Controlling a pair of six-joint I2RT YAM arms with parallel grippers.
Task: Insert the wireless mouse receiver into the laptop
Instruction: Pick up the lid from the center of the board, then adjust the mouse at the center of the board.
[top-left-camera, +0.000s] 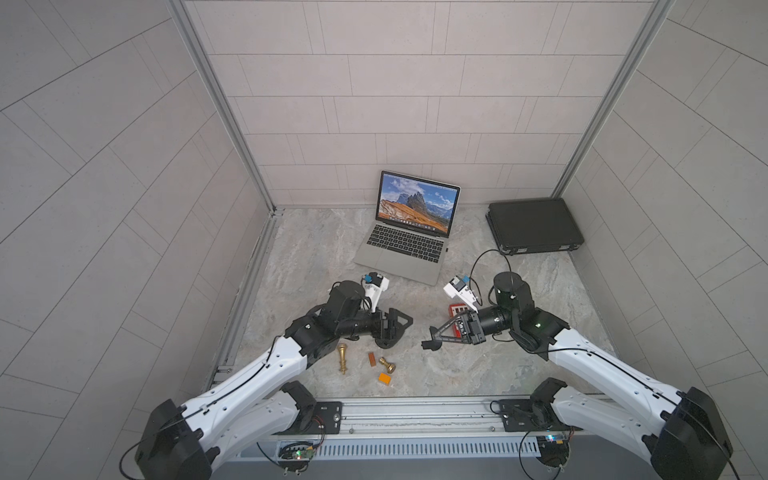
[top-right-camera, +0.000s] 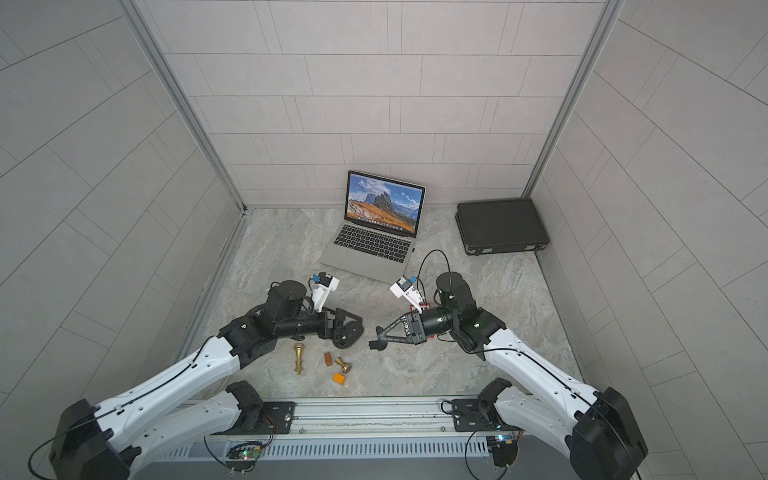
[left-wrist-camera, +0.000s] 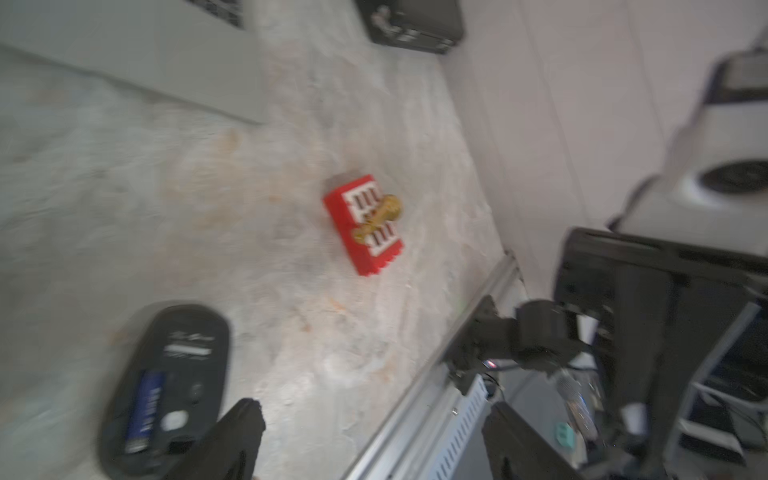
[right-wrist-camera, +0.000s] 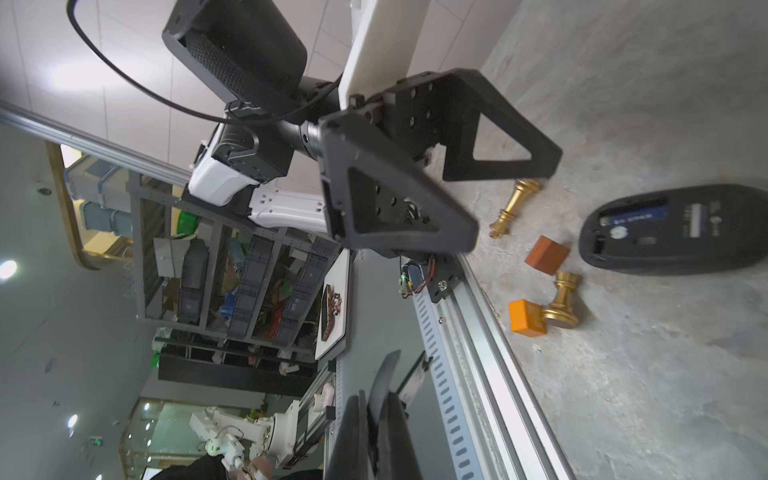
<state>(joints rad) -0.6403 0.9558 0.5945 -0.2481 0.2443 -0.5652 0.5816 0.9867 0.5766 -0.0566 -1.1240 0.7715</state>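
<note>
Cover-removal stage: left gripper (left-wrist-camera: 372, 419) gapes empty beside the upturned mouse (right-wrist-camera: 673, 226); right gripper (top-left-camera: 429, 344) pinches what seems the mouse cover (right-wrist-camera: 388, 374). The receiver, unseen, is judged to sit in the mouse, 6 o'clock from the laptop (top-left-camera: 409, 232). Next: discard cover, pluck receiver.

No legible text anywhere.

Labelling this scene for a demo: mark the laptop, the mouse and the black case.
laptop (top-left-camera: 407, 245): in a top view, on its keyboard.
mouse (right-wrist-camera: 673, 232): right wrist view, on its upturned underside.
black case (top-left-camera: 534, 224): in a top view, on its lid.
</note>
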